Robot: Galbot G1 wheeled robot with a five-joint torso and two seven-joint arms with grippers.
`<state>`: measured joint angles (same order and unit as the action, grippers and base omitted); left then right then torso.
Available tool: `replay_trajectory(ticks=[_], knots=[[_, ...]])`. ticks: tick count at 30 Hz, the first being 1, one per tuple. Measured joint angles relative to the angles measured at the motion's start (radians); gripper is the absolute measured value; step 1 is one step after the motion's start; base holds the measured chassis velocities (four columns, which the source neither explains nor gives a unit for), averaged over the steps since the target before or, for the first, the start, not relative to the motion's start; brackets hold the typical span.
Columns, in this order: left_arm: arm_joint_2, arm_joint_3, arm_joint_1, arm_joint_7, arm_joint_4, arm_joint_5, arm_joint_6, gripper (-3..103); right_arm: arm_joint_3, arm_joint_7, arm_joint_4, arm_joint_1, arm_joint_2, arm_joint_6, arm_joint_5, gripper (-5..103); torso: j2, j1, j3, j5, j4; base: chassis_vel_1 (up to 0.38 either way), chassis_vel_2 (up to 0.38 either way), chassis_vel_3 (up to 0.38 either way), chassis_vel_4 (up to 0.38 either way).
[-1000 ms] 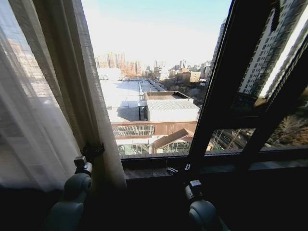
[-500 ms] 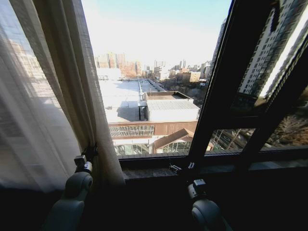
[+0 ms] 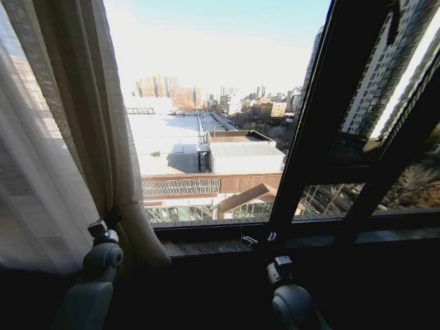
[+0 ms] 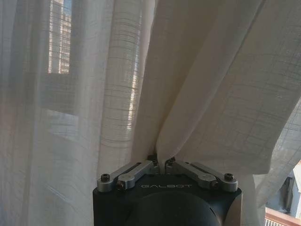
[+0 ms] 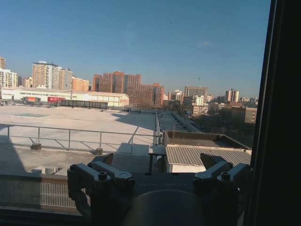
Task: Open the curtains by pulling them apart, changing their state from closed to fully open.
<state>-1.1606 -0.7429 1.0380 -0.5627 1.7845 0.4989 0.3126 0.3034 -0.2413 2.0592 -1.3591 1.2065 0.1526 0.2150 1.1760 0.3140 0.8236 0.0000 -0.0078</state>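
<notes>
Left wrist view: left gripper (image 4: 160, 162) pinches the curtains (image 4: 197, 94) | right gripper (image 5: 160, 176) spread wide, holding nothing, before window frame (image 3: 323, 124)

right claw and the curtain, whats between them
In the head view, bare window glass and the dark sill lie between the right claw and the curtain; nothing else.
</notes>
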Motion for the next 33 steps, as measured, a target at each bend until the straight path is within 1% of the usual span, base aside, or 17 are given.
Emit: replay_trajectory(ticks=[1,2,6,7,11,12,15,19,23,25,26,28,29,30,31,32,33], knots=[[0.003,-0.033,0.001,-0.019,-0.009,0.000,-0.002,0,0.000,0.002,-0.005,-0.002,0.002,-0.005,0.000,100,0.000,0.000,0.000,0.0002,0.0001,0.000,0.000,0.000,0.000],[0.003,-0.033,0.001,-0.019,-0.009,0.000,-0.002,0,0.000,0.002,-0.005,-0.002,0.002,-0.005,0.000,100,0.000,0.000,0.000,0.0002,0.0001,0.000,0.000,0.000,0.000],[0.027,-0.164,0.000,-0.075,-0.077,0.004,-0.026,0,-0.010,0.007,-0.013,0.003,0.010,-0.010,0.000,100,0.000,0.000,0.000,0.0003,0.0001,0.000,0.000,0.000,0.000],[0.027,-0.164,0.000,-0.075,-0.077,0.004,-0.026,0,-0.010,0.007,-0.013,0.003,0.010,-0.010,0.000,100,0.000,0.000,0.000,0.0003,0.0001,0.000,0.000,0.000,0.000],[0.061,-0.266,-0.012,-0.144,-0.134,0.037,-0.037,0,-0.028,0.012,-0.020,0.015,0.016,-0.011,0.001,100,0.000,0.000,0.000,-0.0001,0.0003,0.000,0.000,0.000,0.000],[0.061,-0.266,-0.012,-0.144,-0.134,0.037,-0.037,0,-0.028,0.012,-0.020,0.015,0.016,-0.011,0.001,100,0.000,0.000,0.000,-0.0001,0.0003,0.000,0.000,0.000,0.000],[0.091,-0.321,-0.019,-0.182,-0.174,0.045,-0.042,0,-0.035,0.017,-0.023,0.021,0.014,-0.012,0.002,100,0.000,0.000,0.000,-0.0003,0.0004,0.000,0.000,0.000,0.000],[0.104,-0.338,-0.005,-0.185,-0.183,0.038,-0.046,0,-0.035,0.019,-0.026,0.021,0.012,-0.014,0.003,100,0.000,0.000,0.000,0.0000,0.0005,0.000,0.000,0.000,0.000],[0.081,-0.313,0.050,-0.121,-0.092,0.020,-0.001,-1,-0.032,0.020,-0.030,0.013,0.007,-0.022,0.005,100,0.000,0.000,0.000,-0.0001,0.0003,0.000,0.000,0.000,0.000],[0.059,-0.286,0.081,-0.077,-0.031,0.007,0.020,8,-0.029,0.020,-0.030,0.009,0.004,-0.026,0.006,100,0.000,0.000,0.000,0.0001,0.0001,0.000,0.000,0.000,0.000],[0.040,-0.260,0.111,-0.029,0.025,-0.009,0.037,14,-0.022,0.020,-0.028,0.006,0.002,-0.027,0.015,100,0.000,0.000,0.000,0.0004,-0.0002,0.000,0.000,0.000,0.000],[0.034,-0.250,0.124,-0.011,0.045,-0.013,0.042,14,-0.020,0.020,-0.026,0.005,0.002,-0.027,0.020,100,0.000,0.000,0.000,0.0004,-0.0002,0.000,0.000,0.000,0.000],[0.026,-0.234,0.147,0.021,0.080,-0.017,0.048,19,-0.015,0.020,-0.020,0.003,0.001,-0.025,0.030,100,0.000,0.000,0.000,0.0004,-0.0002,0.000,0.000,0.000,0.000],[0.019,-0.221,0.183,0.072,0.125,-0.019,0.054,24,-0.010,0.020,-0.015,0.001,0.000,-0.021,0.040,100,0.000,0.000,0.000,0.0004,-0.0003,0.000,0.000,0.000,0.000],[0.016,-0.219,0.226,0.149,0.166,-0.019,0.057,30,-0.005,0.020,-0.012,-0.002,0.000,-0.015,0.047,100,0.000,0.000,0.000,0.0004,-0.0002,0.000,0.000,0.000,0.000],[0.016,-0.219,0.226,0.149,0.166,-0.019,0.057,30,-0.005,0.020,-0.012,-0.002,0.000,-0.015,0.047,100,0.000,0.000,0.000,0.0004,-0.0002,0.000,0.000,0.000,0.000],[0.014,-0.224,0.255,0.213,0.188,-0.020,0.056,36,-0.002,0.020,-0.010,-0.004,0.000,-0.012,0.050,100,0.000,0.000,0.000,0.0004,0.0000,0.000,0.000,0.000,0.000]])
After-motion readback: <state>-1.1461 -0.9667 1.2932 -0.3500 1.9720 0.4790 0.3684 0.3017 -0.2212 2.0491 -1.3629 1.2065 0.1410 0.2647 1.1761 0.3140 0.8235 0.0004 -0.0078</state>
